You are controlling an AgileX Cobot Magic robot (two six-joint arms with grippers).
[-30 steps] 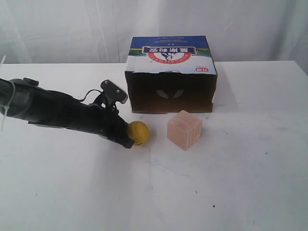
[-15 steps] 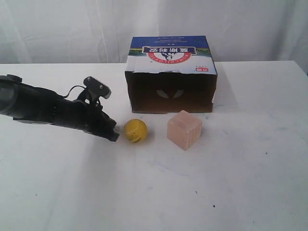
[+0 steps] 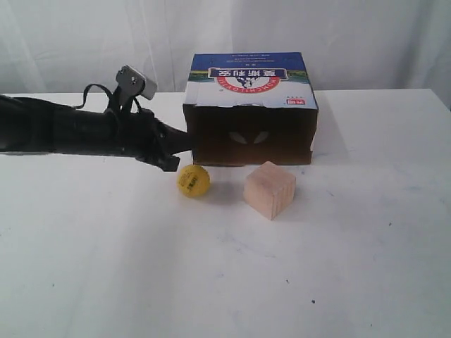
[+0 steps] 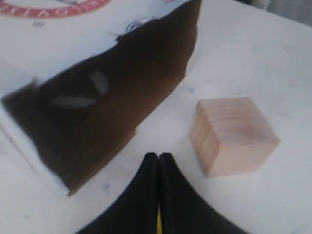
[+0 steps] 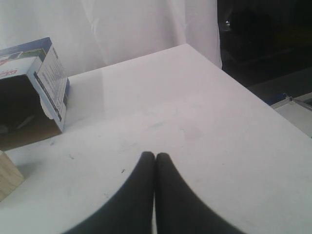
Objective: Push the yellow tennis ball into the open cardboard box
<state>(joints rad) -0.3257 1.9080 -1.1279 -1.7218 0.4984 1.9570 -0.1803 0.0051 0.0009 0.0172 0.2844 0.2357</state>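
1. Fingers [image 4: 141,195] of the left claw [image 4: 158,160] are pressed flat together with nothing between them. We read that as a blunt wedge set for shoving, not for gripping.
2. Directly under the claw, a shade back from its tip, the yellow tennis ball [image 3: 193,181] sits on the table [image 3: 211,282]. The left wrist view shows only a yellow sliver of it at the seam of the fingers. Claw and ball do not touch; the claw hangs above the ball.
3. Straight ahead of the tip, and near, is the dark mouth of the open cardboard box [image 3: 246,74]. The box lies on its side, so its opening meets the tabletop. That is why a roll along the surface can carry the ball in, with no lifting needed.
4. The ball is outside the box, just short of the corner of the mouth nearest the claw, so we judge the task unfinished. The claw would have to come down on the side of the ball away from the box and sweep forward.
5. Ahead and off to one side of the claw, beyond the ball, stands the light wooden cube [image 3: 270,190], apart from both ball and box. We judge it a hazard: a push slanted that way could send the ball against the cube and not into the mouth.
6. Well apart from all this, the right claw [image 5: 155,158] also has its fingers squeezed together on nothing. It seems simply parked out of the way.
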